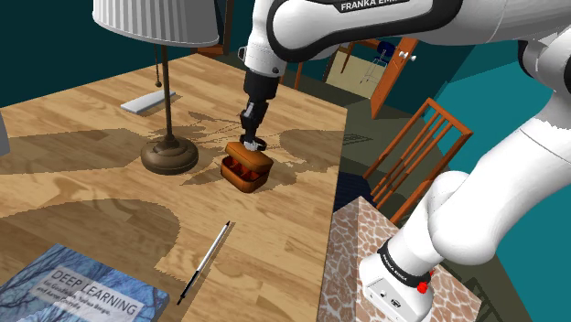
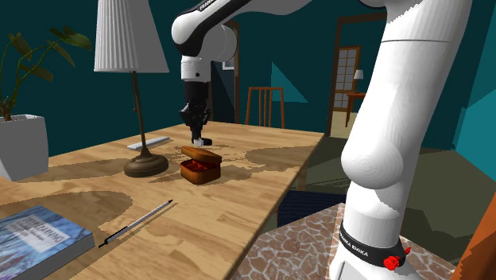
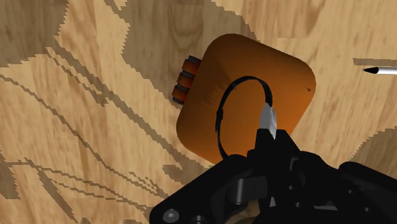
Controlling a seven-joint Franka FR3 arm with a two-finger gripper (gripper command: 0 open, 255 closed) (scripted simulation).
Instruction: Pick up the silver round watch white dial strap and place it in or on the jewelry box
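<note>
One gripper clamped on watch, just above orange jewelry box

Your gripper, clasping the watch, has only the jewelry box's part-raised lid beneath it; the lamp stands close on the shoulder view's left; toward the stand the table lies open as far as the pen.

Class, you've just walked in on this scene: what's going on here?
The black hand of the white arm grips a watch, a dark strap loop with a silver case. It hovers right over the brown jewelry box on the wooden table, near the lamp. The watch has not yet been released.
</note>
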